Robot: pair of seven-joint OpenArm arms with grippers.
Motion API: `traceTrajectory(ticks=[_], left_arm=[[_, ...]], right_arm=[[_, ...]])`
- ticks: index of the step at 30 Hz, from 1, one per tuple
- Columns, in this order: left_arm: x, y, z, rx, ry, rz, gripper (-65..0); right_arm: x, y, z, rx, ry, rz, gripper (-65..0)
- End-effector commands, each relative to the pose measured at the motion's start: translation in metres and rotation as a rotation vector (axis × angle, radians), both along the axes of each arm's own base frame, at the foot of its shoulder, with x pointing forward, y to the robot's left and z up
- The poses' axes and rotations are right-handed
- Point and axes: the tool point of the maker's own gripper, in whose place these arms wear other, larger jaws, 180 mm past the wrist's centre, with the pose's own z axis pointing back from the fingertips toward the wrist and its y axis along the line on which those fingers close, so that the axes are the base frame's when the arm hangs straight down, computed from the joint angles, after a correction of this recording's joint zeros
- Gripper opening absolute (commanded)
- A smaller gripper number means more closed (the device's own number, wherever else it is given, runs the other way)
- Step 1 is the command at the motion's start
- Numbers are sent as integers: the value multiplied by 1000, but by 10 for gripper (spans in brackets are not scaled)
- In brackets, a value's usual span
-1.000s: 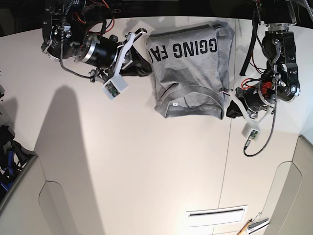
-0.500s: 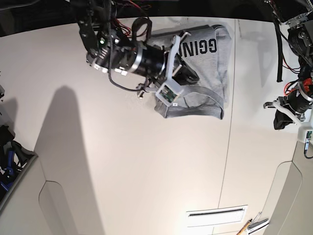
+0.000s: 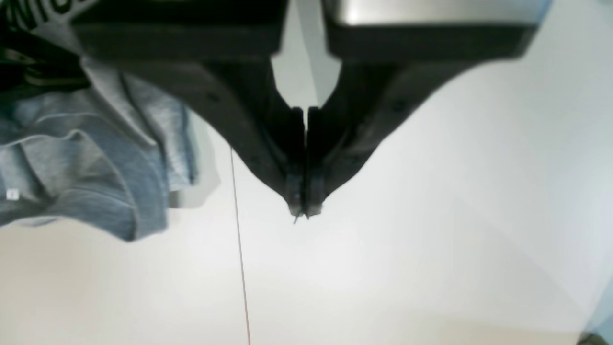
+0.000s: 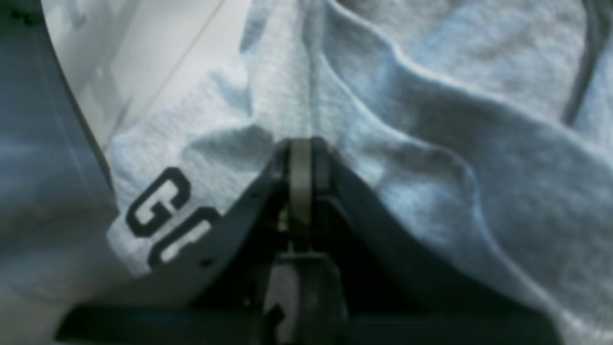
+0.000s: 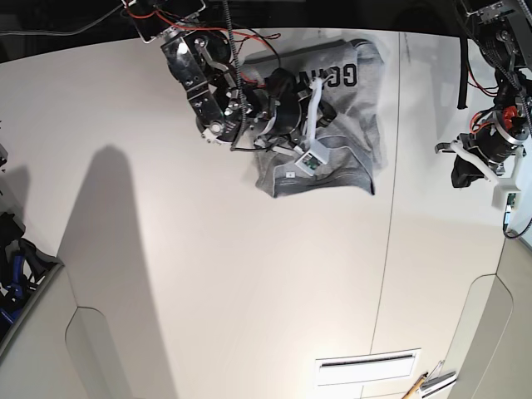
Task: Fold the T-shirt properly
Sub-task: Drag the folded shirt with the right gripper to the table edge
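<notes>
A light grey T-shirt point(image 5: 353, 125) with black block lettering lies partly folded at the far edge of a pale table point(image 5: 216, 299), in the overhead view. The right arm reaches over it, and the right gripper point(image 4: 300, 158) is pressed together with a ridge of the shirt's cloth bunched right at its tips. The wrist view suggests it is pressing on the shirt with shut, empty fingers, though the cloth right under them is hidden behind the fingers. The left gripper point(image 3: 301, 208) hangs over bare table to the side of the shirt, well apart from it, its fingers pressed together on nothing.

Risks, as a judgement: the pinch looks shallow, so the cloth could slip out if the arm pulls quickly. It may also drag only the top layer and skew the fold. With nothing holding the rest of the shirt down, the whole garment could slide instead of folding. The shirt also sits near the table's far edge.

Counted: one T-shirt, two arms, two grippers, one table with one thin seam line point(image 5: 391, 233).
</notes>
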Motion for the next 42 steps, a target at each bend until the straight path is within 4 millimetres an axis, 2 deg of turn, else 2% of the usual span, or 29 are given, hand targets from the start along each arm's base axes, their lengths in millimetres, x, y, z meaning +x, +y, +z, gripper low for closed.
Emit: traceTrajectory(ticks=[1,5,8,13,21,25,29,31,33,35,39,42], left_arm=[[7,2,15,12,-51,-10,-650],[7,1,15,6,-54,-11,-650],[7,1,15,6,-54,-11,-650],[7,1,15,6,-54,-11,-650],[7,1,15,6,-54,-11,-650],[7,1,15,6,-54,-11,-650],[7,1,15,6,-54,-11,-650],[7,1,15,6,-54,-11,-650],[8,1,15,6,-55,-11,-650],[9,2,17,6,-63,-10,-650],[10,1,19,8,-72,-11,-650],[11,0,27,23,-90,-18,-650]], right_arm=[[4,-44,-21,-163,8,-12,-650],[15,-116,-37,-273,26,-90,-650],[19,-164,-38,-304,67,-141,-650],[30,-236,-28,-343,58,-191,-650],[32,-344,-4,-531,30,-176,-650],[33,-385,11,-625,14,-182,-650],[38,-397,18,-638,-7,-195,-650],[42,-396,23,-627,-20,-207,-650],[55,-390,36,-594,-66,-221,-650],[75,-383,60,-560,-146,-237,-650],[119,-365,126,-474,-354,-272,-650],[138,-357,171,-433,-488,-287,-650]])
